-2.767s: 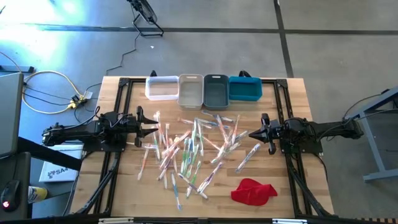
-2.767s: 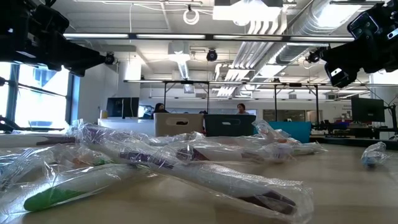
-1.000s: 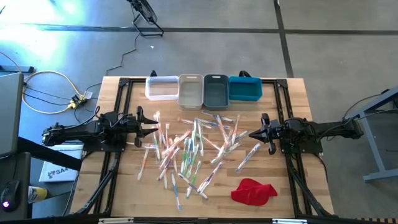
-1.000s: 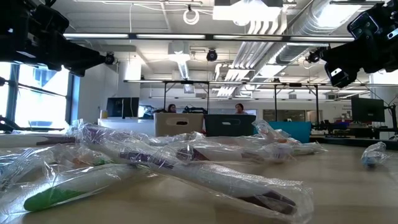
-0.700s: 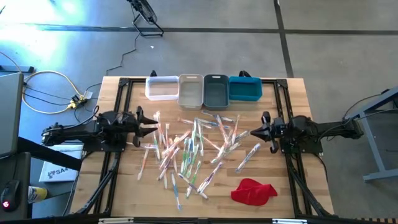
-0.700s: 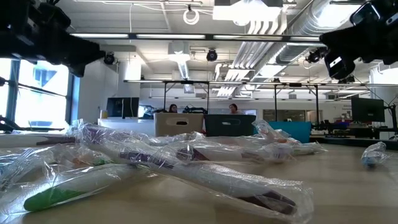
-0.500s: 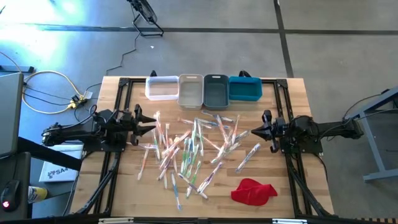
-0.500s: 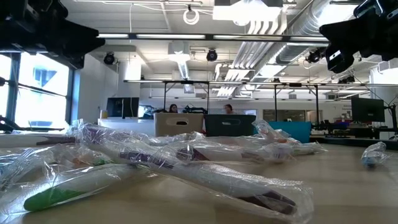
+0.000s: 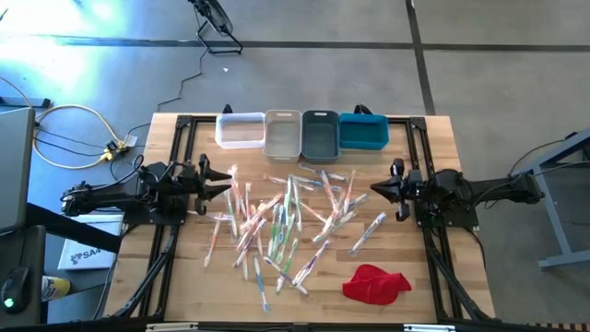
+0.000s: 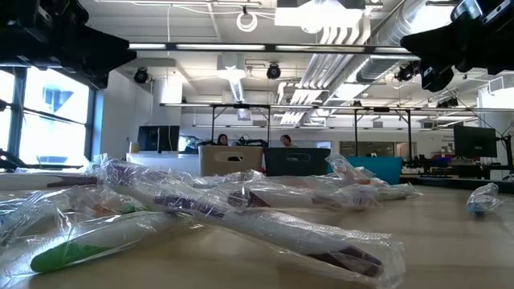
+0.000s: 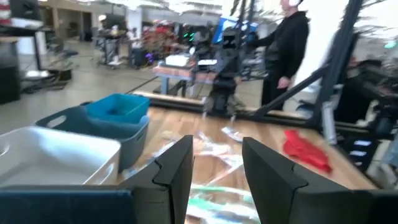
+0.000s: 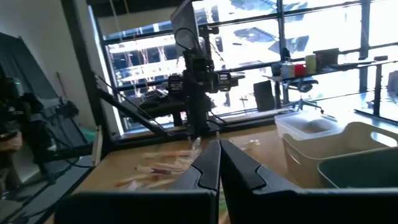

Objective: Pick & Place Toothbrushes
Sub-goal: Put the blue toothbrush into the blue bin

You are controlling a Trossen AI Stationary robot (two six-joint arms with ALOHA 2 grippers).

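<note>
Left gripper (image 9: 224, 185) hangs above the table's (image 9: 433, 286) nine o'clock side, its fingers (image 11: 177, 169) spread with a clear gap between them and nothing in it; I see only the scene beyond through that gap. Right gripper (image 9: 377, 187) sits across at three o'clock, pointing back toward the middle, fingers (image 12: 207, 168) pressed together and empty.

From above I read the toothbrushes (image 9: 286, 217) as a loose scatter over the table's centre, between the two grippers, criss-crossed in clear wrappers with pink, orange, green and blue handles. One stray (image 9: 367, 231) lies toward four o'clock of the heap, near the right arm. Neither gripper touches any of them; in the low view both arms show only as dark shapes up in the top corners, well clear of the crinkled wrappers (image 10: 201, 210) on the wood.

At twelve o'clock four bins stand in a row, touching side to side: white (image 9: 240, 129), beige (image 9: 283, 134), grey (image 9: 320, 135), blue (image 9: 363, 131). I can see that they are empty. At five o'clock a red cloth (image 9: 375, 282) lies crumpled, apart from the pile.

Through the left wrist camera I see a person (image 11: 287, 46) in dark clothes standing beyond the table's far side.
</note>
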